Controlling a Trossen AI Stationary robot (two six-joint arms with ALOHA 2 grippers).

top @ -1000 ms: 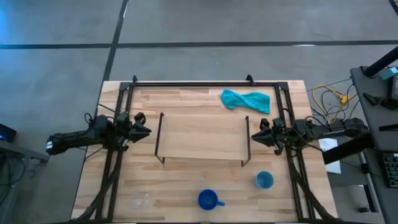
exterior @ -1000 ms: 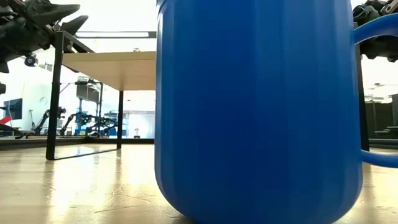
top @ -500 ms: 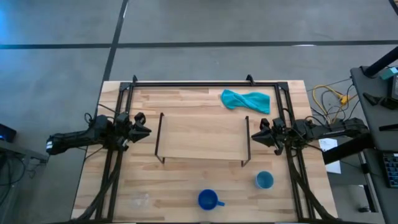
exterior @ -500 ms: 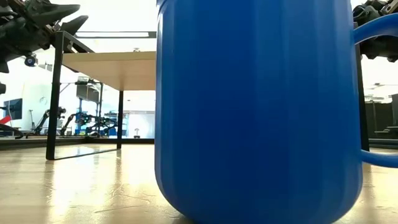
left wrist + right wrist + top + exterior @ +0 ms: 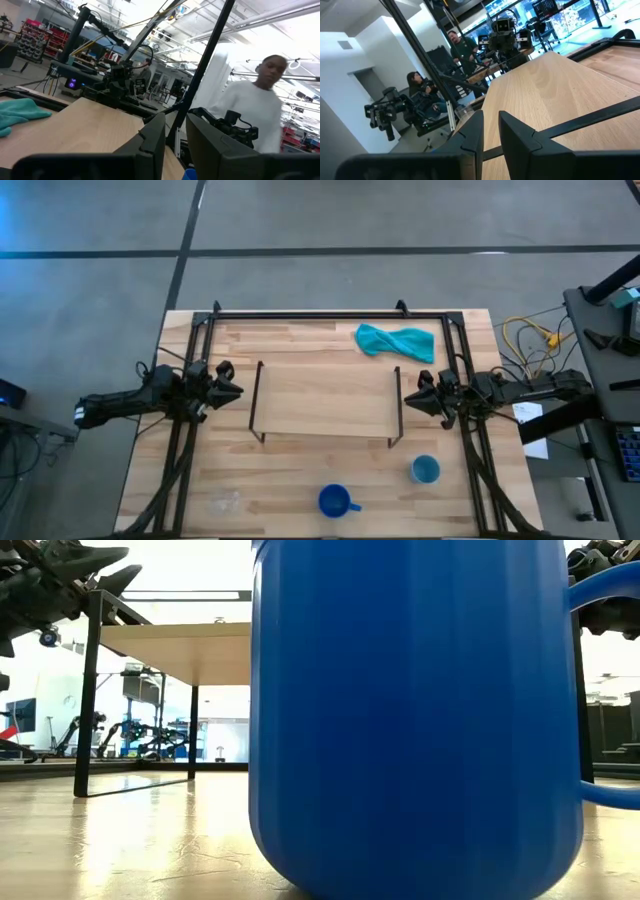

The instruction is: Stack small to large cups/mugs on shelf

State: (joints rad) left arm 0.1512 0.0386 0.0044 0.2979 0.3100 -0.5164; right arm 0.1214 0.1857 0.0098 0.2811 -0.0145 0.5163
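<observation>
- We see the pale wooden bench spread under both arms, with a large black metal frame standing along its edges.
- The low light-wood shelf with thin black wire legs lies between the two grippers, its top bare.
- Our left gripper hangs just off the shelf's left end; its fingers sit near each other with a narrow slot between them, holding nothing.
- Our right gripper hangs just off the shelf's right end, fingers likewise nearly closed on a slim gap, empty.
- A crumpled teal cloth rests beyond the right gripper, towards the far edge.
- The dark blue handled mug stands upright by the near edge, well apart from both grippers; it fills the low view.
- The light blue handleless cup stands upright near the right gripper, on its near side.
- A faint clear glass mug seems to stand well clear of the left gripper, near the front edge.
</observation>
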